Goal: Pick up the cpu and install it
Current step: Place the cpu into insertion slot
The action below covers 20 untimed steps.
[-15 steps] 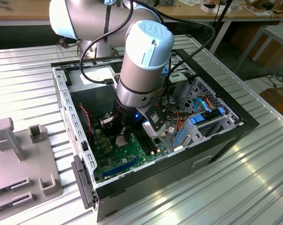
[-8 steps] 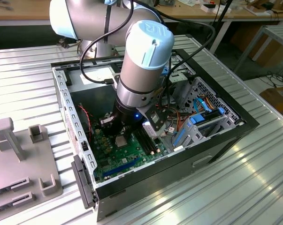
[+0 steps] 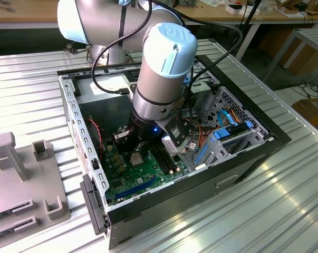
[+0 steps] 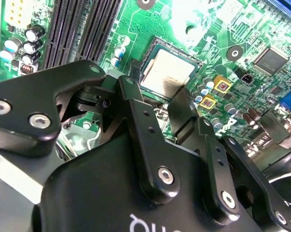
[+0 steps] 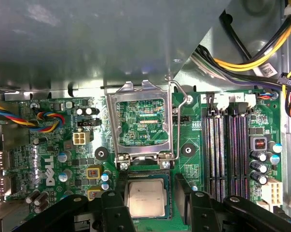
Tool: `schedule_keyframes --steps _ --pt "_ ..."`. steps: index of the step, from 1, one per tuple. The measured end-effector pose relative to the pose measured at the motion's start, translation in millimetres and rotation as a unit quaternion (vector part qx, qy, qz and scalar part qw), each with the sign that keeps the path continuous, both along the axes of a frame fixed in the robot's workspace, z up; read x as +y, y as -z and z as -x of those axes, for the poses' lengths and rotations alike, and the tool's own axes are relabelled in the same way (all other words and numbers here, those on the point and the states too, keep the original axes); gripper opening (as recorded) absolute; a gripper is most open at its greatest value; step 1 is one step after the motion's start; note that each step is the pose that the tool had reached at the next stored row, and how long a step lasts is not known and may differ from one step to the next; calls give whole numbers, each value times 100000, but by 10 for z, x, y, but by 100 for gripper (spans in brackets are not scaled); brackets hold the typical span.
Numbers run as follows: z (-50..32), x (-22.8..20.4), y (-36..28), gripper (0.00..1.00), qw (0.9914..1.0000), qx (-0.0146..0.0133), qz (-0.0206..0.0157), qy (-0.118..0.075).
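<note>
Ribbed metal table (image 3: 264,211) carries an open computer case (image 3: 211,184) lying on its side, so the arm (image 3: 159,79) can reach straight down to the green board (image 3: 129,180).

Second wrist view: gripper (image 4: 155,92) hangs right over the socket (image 4: 176,50). The cpu (image 4: 167,75) lies flat inside the frame and looks seated. Fingers (image 4: 135,111) are spread, one each side of it, not pinching.

First wrist view: hold-down plate (image 5: 115,125) and lever (image 5: 173,121) stand swung up, leaving the socket open from above. The cpu sits between the fingers, gap visible on one side.
</note>
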<state>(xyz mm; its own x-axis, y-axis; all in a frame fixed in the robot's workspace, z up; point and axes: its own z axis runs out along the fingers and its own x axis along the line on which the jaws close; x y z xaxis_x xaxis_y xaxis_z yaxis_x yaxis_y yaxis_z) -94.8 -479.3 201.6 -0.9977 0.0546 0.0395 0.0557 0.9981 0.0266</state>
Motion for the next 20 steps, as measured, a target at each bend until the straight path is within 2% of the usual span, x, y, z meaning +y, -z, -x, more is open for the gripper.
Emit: schedule_keyframes --steps 2,9,15,16,17,18,20 --pt "-1 0 -2 51 100000 -2 -6 -5" --pt "0 0 -84 51 100000 113 -4 -5" --pt "-1 0 -131 49 100000 190 -16 -6" --pt "0 0 -137 43 100000 212 -7 -4" --pt "0 0 -147 31 100000 228 1 -3" --pt "0 0 -153 31 100000 228 -3 -5" --pt "0 0 -168 18 100000 231 -6 -4"
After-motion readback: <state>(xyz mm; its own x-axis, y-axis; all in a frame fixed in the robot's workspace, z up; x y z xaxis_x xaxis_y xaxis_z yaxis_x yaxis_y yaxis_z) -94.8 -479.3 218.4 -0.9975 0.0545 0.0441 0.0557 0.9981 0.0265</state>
